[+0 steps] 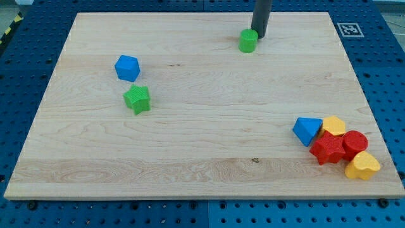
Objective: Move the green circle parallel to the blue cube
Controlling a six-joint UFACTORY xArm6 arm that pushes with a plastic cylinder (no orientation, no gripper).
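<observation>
The green circle [248, 40] is a short green cylinder near the view's top, right of centre on the wooden board [190, 139]. My tip [260, 36] sits just to its upper right, touching or almost touching it. The blue cube [127, 68] lies at the view's left, well apart from the circle. A green star [137, 99] lies just below the blue cube.
At the view's lower right is a tight cluster: a blue triangular block [307, 130], a yellow block [333, 126], a red star-like block [326, 149], a red cylinder [355, 144] and a yellow heart [362, 166]. A marker tag [348, 29] is at the top right corner.
</observation>
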